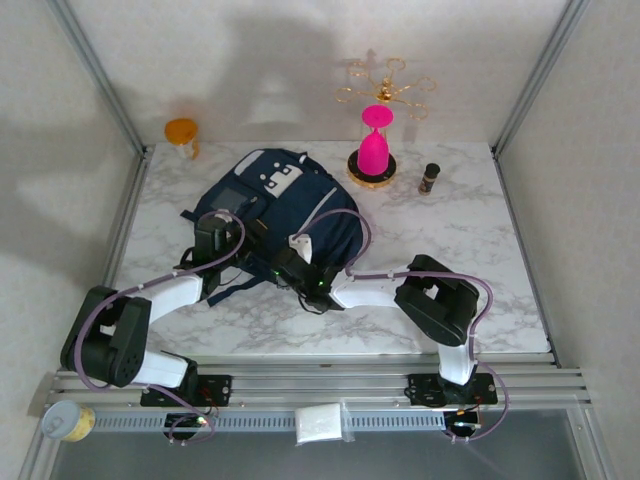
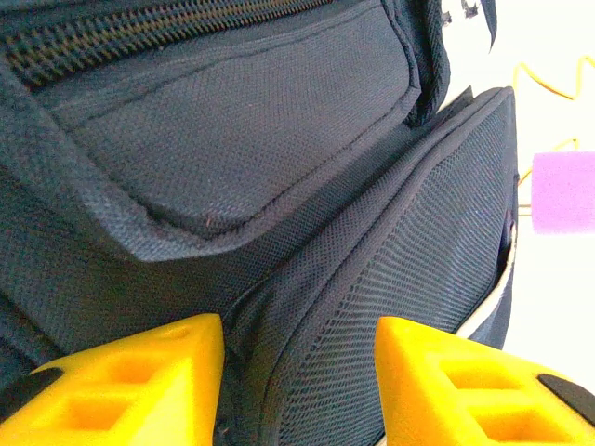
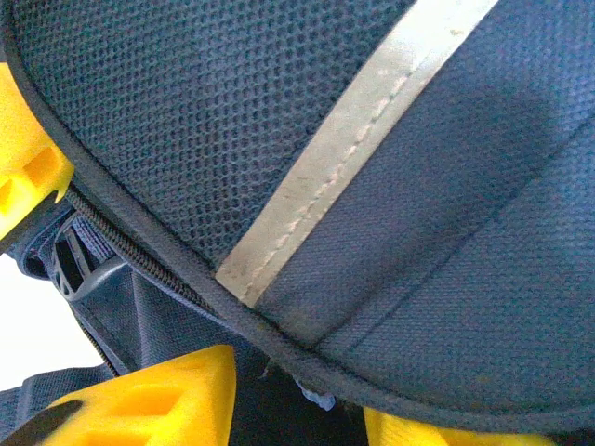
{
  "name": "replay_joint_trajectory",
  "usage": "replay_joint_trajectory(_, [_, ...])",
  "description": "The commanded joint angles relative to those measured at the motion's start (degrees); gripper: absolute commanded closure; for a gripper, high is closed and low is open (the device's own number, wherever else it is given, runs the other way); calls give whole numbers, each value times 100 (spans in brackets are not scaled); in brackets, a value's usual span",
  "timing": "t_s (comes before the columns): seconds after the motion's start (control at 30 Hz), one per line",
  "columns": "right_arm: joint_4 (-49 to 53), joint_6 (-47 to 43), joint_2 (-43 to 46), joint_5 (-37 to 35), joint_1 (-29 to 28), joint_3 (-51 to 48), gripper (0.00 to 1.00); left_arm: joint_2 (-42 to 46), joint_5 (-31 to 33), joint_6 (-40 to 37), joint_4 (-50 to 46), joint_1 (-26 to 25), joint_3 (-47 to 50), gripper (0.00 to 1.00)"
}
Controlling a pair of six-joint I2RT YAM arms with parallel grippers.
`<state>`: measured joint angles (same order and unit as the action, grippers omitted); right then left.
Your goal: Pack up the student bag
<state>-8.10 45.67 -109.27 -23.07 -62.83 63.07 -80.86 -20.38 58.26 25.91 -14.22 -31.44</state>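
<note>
Counter (image 1: 450, 250): marble; the top view takes in its full spread.
Bag (image 1: 285, 205): navy, lying flat left of centre, white patches toward the far edge; near edge hidden under both arms.
Left fingers (image 2: 139, 381): part-way apart, astride a mesh side seam; the wrist view adds a zipper (image 2: 139, 28). Pinching or not, cannot tell.
Right fingers (image 3: 149, 400): part-way apart at the piped edge by the light stripe (image 3: 363, 139); tips cut off, grip unclear.
Goblet (image 1: 375, 140): pink, upside down, beside the bag's far right.
Cup (image 1: 182, 132): orange, far-left corner.
Bottle (image 1: 430, 177): dark, right of goblet.
</note>
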Motion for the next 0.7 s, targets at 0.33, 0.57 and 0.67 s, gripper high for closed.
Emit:
replay_joint_trajectory(0.33, [-1484, -1053, 450, -8, 121, -545, 86, -42, -44, -43, 63, -55, -195, 54])
replay_joint_trajectory(0.57, [-971, -1260, 602, -85, 119, -322, 98, 50, -41, -18, 16, -71, -160, 54])
replay_joint_trajectory(0.67, [-273, -1064, 617, -102, 115, -95, 100, 183, -63, 126, 35, -134, -56, 54])
